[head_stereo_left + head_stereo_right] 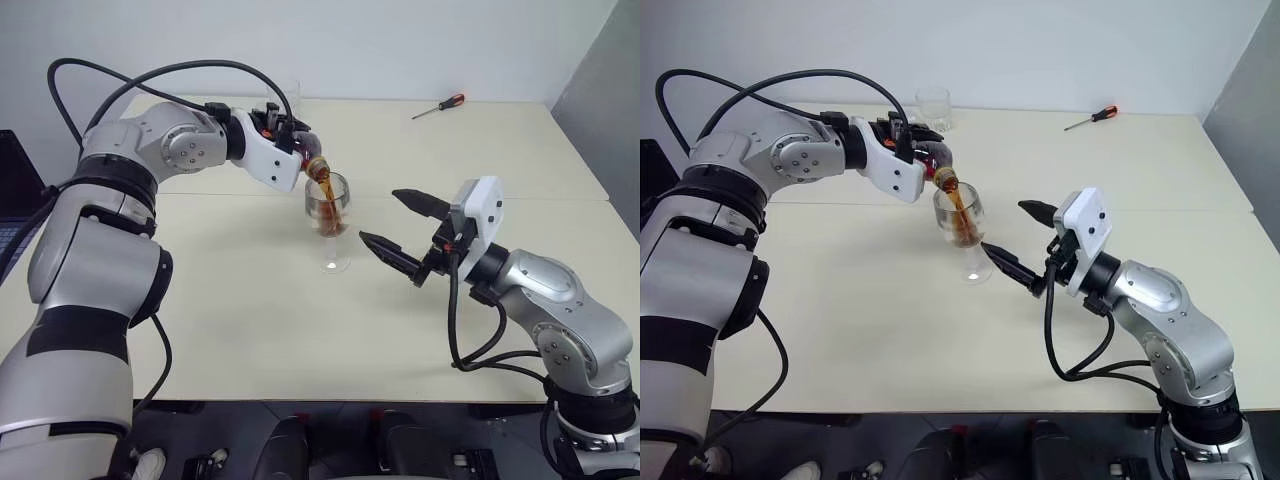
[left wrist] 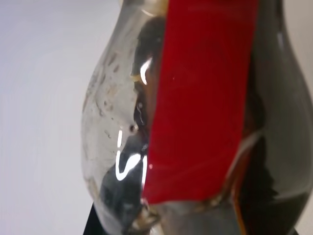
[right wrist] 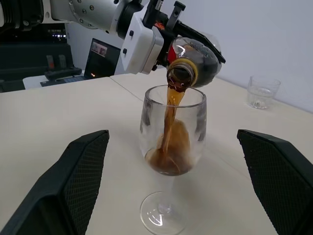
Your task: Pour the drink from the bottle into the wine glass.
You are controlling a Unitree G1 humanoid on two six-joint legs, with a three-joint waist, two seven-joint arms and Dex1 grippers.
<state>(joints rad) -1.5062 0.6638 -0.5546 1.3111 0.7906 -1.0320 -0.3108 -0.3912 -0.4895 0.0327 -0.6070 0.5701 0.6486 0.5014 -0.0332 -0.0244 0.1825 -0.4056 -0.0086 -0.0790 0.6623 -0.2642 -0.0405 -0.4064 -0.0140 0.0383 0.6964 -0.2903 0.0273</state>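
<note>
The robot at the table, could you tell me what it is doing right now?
The left gripper holds the bottle tipped over the wine glass, and the drink is streaming into the bowl, which is partly filled. The right gripper waits open beside the glass, not touching it. A tumbler and a screwdriver lie farther back.

Drink [image 3: 168,120] dark brown — bottle [image 2: 195,117] clear, red strip — table [image 1: 250,330] cream.

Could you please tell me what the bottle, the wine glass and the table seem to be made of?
The bottle: probably thin clear plastic, glossy, with soft wavy reflections. The wine glass: most likely clear glass, with a thin rim and sharp highlights on the foot. The table: smooth matte cream surface, perhaps laminate; the look leaves it open.
</note>
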